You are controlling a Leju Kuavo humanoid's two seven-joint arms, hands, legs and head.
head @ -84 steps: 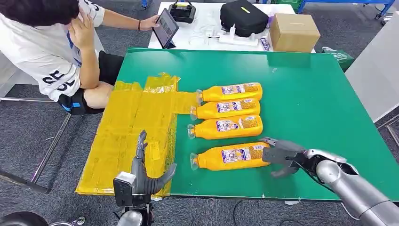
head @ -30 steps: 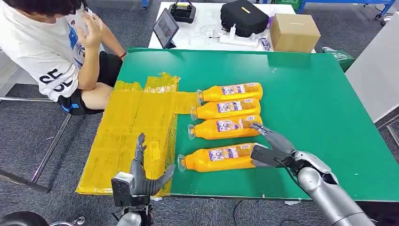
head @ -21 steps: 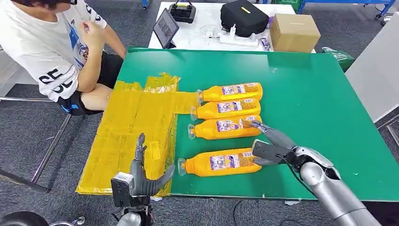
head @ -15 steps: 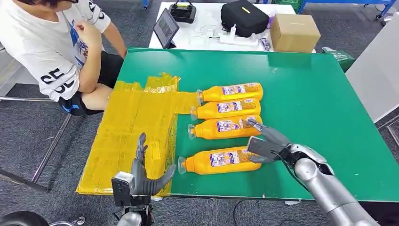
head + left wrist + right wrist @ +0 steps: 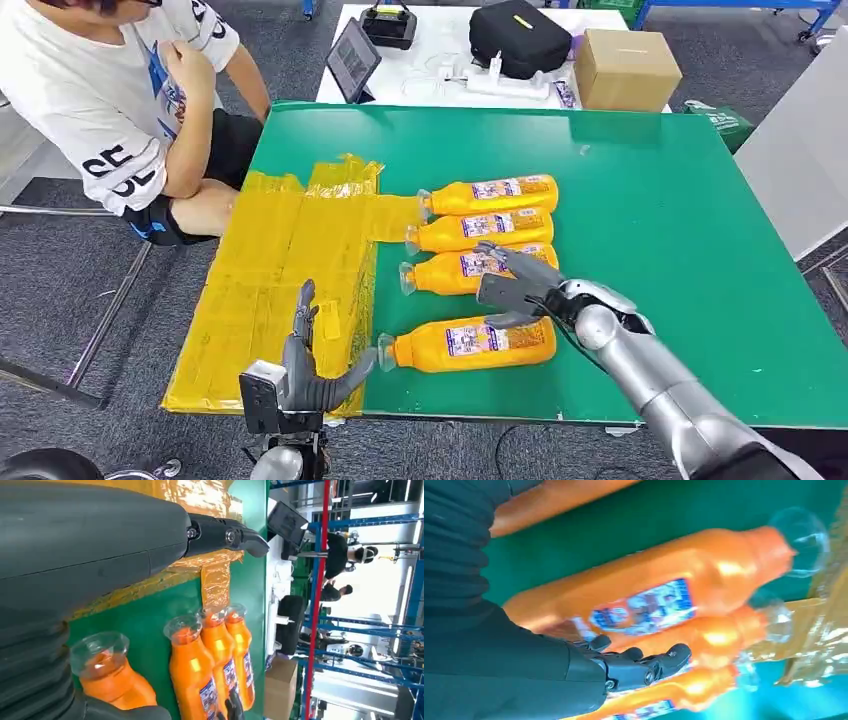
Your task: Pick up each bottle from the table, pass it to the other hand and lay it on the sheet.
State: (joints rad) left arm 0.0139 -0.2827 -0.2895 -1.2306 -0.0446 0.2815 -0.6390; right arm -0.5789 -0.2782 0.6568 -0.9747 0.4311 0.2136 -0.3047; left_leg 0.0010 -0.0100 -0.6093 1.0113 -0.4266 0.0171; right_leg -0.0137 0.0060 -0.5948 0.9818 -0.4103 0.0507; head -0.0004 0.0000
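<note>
Reaching over the nearest bottle [image 5: 470, 343], low centre of the frame on the green tabletop [image 5: 650, 200], my right robot hand [image 5: 515, 288] spreads its fingers, gripping nothing yet. Lower left, my left robot hand [image 5: 310, 365] waits open beside the yellow sheet [image 5: 280, 270], ready to receive.

Robot hand [image 5: 589, 672] over orange bottles [image 5: 649, 592]
</note>
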